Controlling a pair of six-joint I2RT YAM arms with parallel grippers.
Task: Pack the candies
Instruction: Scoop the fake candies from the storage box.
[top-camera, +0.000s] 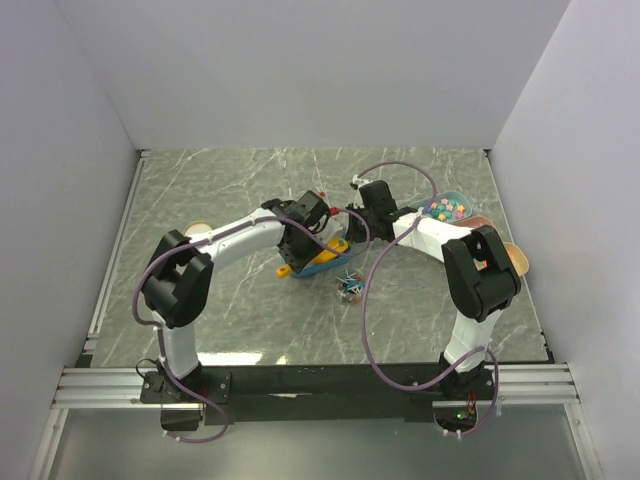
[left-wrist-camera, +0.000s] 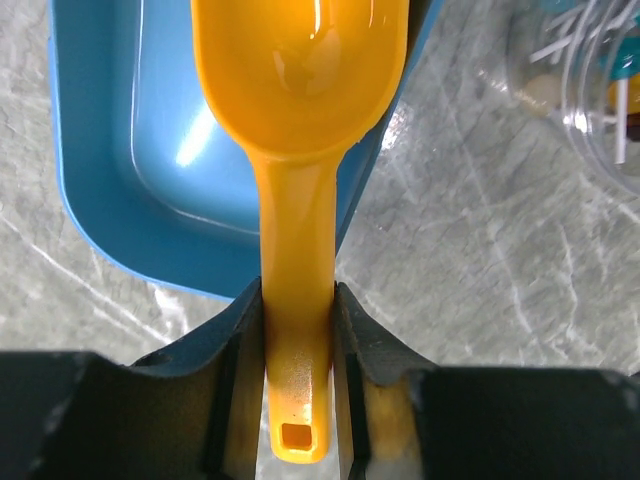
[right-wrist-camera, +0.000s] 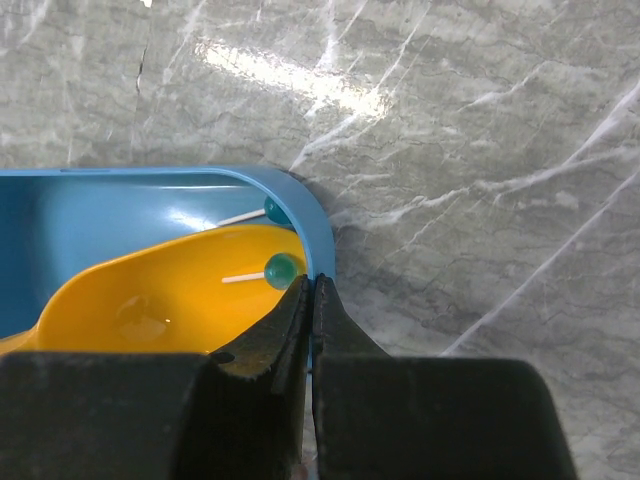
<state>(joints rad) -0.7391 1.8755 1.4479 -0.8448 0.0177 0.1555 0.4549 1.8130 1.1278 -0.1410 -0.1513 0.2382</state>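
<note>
Marble table (top-camera: 230, 190) holds candies (top-camera: 349, 286) near tray (right-wrist-camera: 326, 232) edge (right gripper (right-wrist-camera: 312, 284) pinches it).

Looking like a robotics lab, a test cell esp., not a home or shop. Plain white panels (top-camera: 300, 70) are boxing in a marble-look counter (top-camera: 230, 190) on 3 sides. A left arm (top-camera: 230, 235) & a right arm (top-camera: 480, 275), both robot, are sitting bolted to a black plate (top-camera: 320, 375) w/ aluminium rails (top-camera: 320, 392) at the near edge. Purple cables (top-camera: 363, 320) are looping loose off both arms. A small green light (top-camera: 461, 412) is glowing by the right base.
</note>
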